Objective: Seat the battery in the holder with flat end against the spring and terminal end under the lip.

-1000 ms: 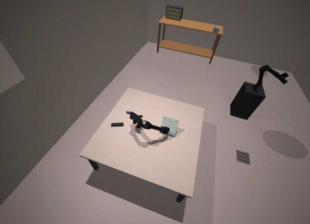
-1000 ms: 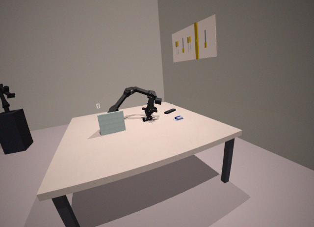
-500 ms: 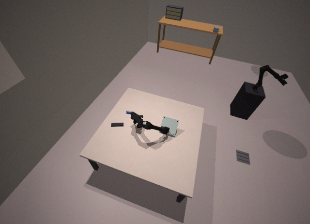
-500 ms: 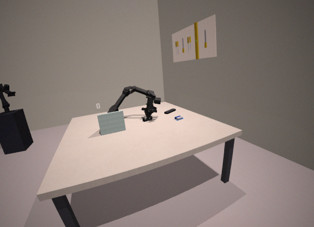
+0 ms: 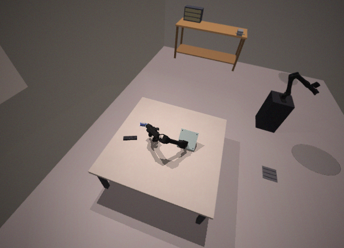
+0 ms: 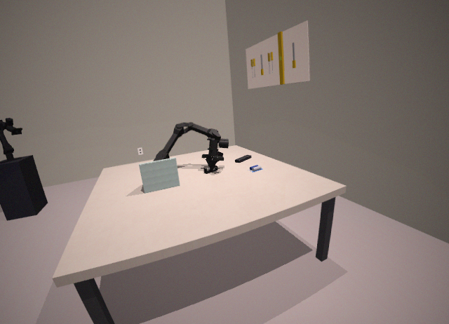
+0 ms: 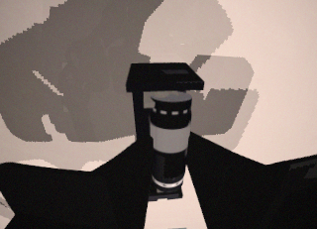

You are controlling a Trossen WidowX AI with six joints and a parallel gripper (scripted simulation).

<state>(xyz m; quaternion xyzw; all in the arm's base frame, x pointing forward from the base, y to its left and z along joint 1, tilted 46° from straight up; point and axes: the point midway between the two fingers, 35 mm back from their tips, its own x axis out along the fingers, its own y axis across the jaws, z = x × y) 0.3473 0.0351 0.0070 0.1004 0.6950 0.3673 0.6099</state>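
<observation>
We find the fingers clenched on the battery [image 7: 169,144], just above the tabletop [image 6: 203,212]. The blue item [image 6: 256,167] lies apart, near a black bar [image 6: 242,158].

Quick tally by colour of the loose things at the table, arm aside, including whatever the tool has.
Black bar: 1
Blue-and-white item: 1
Pale teal panel: 1
Black-and-grey battery, gripped in the tool: 1
Black holder, at the battery: 1
Total: 5

The gripper [image 7: 168,164] is clamped on the battery [image 7: 169,144], a grey cylinder with dark bands. A flat black part [image 7: 165,77] sits at its far end, above the shadowed table [image 7: 264,11].
</observation>
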